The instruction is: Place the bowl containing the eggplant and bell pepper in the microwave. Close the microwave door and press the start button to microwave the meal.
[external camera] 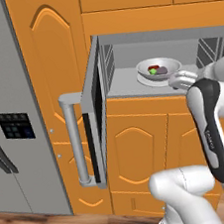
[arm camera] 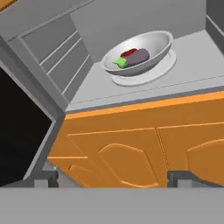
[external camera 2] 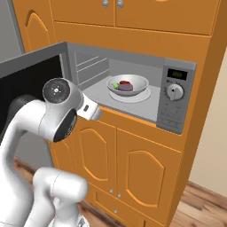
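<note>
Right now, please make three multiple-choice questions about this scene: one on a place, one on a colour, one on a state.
1. Where is the bowl?
A. on the floor
B. inside the microwave
C. on top of the fridge

2. What colour are the cabinets under the microwave?
A. orange
B. white
C. green

3. How is the microwave door?
A. shut
B. removed
C. open

Answers: 1 B, the bowl sits on the round plate inside. 2 A, the cabinet fronts are orange. 3 C, the door swings out to the left and the inside shows.
</note>
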Controlling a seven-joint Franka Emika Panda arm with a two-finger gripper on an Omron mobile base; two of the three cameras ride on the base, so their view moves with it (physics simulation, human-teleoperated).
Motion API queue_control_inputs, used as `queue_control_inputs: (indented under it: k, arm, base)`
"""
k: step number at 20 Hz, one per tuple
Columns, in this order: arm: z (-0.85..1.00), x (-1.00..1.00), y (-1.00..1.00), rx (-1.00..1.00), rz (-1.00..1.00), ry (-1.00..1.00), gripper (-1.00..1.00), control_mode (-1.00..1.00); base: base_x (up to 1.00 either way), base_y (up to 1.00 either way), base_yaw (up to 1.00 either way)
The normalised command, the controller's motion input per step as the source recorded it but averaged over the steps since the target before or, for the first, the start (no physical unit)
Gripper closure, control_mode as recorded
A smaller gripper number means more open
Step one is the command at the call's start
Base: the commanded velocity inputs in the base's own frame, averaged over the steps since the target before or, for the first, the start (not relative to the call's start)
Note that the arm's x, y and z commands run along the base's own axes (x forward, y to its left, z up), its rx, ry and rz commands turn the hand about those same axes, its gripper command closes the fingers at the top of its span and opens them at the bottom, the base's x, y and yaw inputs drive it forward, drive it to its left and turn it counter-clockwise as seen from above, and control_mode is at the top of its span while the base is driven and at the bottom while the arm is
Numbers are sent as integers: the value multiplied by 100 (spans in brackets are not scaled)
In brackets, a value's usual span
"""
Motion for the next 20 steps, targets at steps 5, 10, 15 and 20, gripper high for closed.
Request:
queue_control_inputs:
  k: [5,10,15,20]
  arm:
    - [47,-69,0,-25,16,-5,-100,-100]
    - [33,-65,15,-38,23,10,-100,-100]
    - [24,-16,63,-44,17,17,-100,-100]
    - [3,-27,49,-39,15,4,-100,-100]
  base:
    - [0,0,0]
    - [0,0,0]
    - [0,0,0]
    - [0,0,0]
